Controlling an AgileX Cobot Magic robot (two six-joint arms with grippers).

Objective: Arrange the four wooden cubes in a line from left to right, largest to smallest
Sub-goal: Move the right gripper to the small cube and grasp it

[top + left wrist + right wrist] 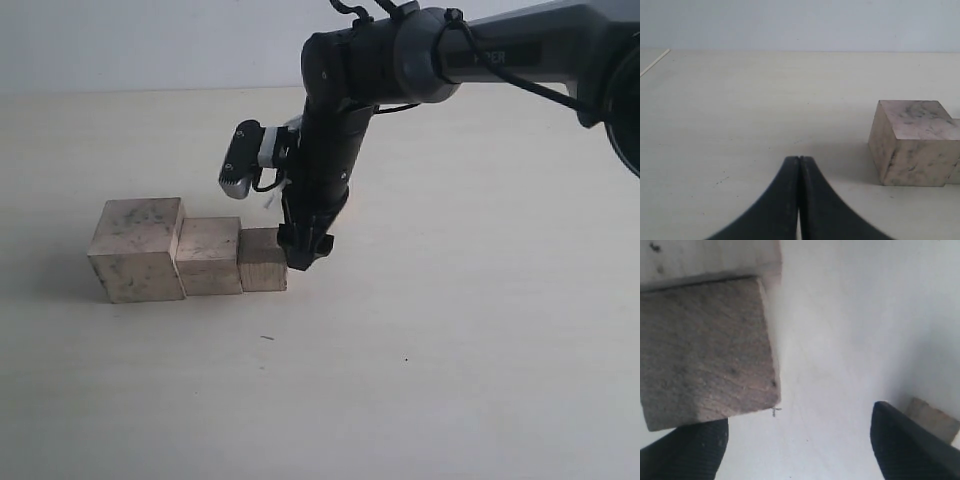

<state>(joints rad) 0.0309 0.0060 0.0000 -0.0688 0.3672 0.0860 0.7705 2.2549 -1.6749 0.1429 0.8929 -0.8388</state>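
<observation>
Three wooden cubes stand in a touching row in the exterior view: the smudged largest cube (135, 250) on the left, a medium cube (210, 255), then a smaller cube (262, 260). My right gripper (305, 250) hangs low just right of that smaller cube. It is open, with only bare table between its fingers (905, 450), and the smaller cube (705, 350) lies beside one finger. A pale wood corner, seemingly the smallest cube (935, 422), peeks from behind the other finger; the arm hides it in the exterior view. My left gripper (799, 160) is shut and empty, raised well away from the largest cube (912, 142).
The pale table (450, 350) extends bare to the right and front of the row. The right arm (400, 60) reaches in from the upper right, with its wrist camera (240, 160) above the cubes. A thin strip (655, 62) lies far off.
</observation>
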